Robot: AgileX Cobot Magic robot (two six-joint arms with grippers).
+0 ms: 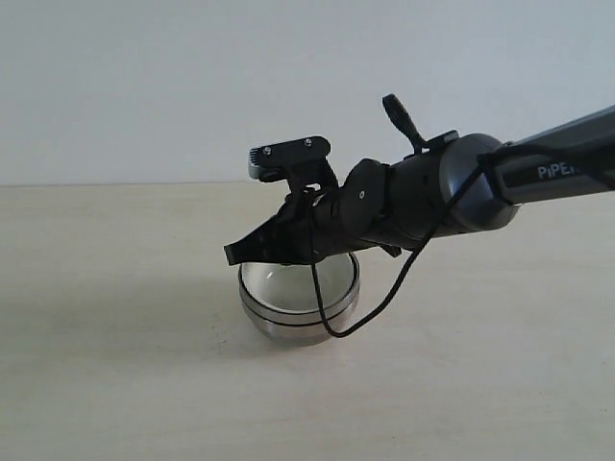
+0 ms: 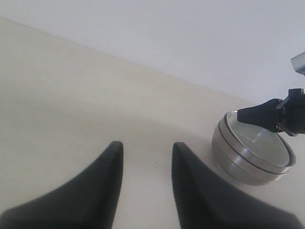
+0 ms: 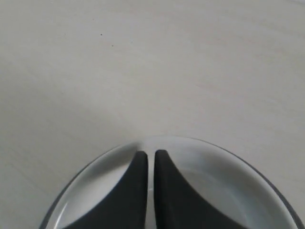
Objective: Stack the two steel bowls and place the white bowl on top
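Two steel bowls sit nested on the table. The upper one [image 1: 332, 287] rests inside the lower one [image 1: 298, 327], with a dark line between their rims. The same stack [image 2: 248, 164] shows in the left wrist view. My right gripper [image 1: 233, 254] hovers just above the stack, its fingers lying nearly level across the top bowl [image 3: 228, 191]. Its jaws [image 3: 151, 153] are shut to a hairline gap with nothing between them. My left gripper [image 2: 145, 145] is open over bare table, to the left of the stack. The white bowl is out of view.
The pale wooden table [image 1: 115, 365] runs back to a plain white wall. The right arm [image 1: 538, 178] reaches in from the right, and its black cable [image 1: 384, 303] hangs down beside the bowls. The left arm does not show in the exterior view.
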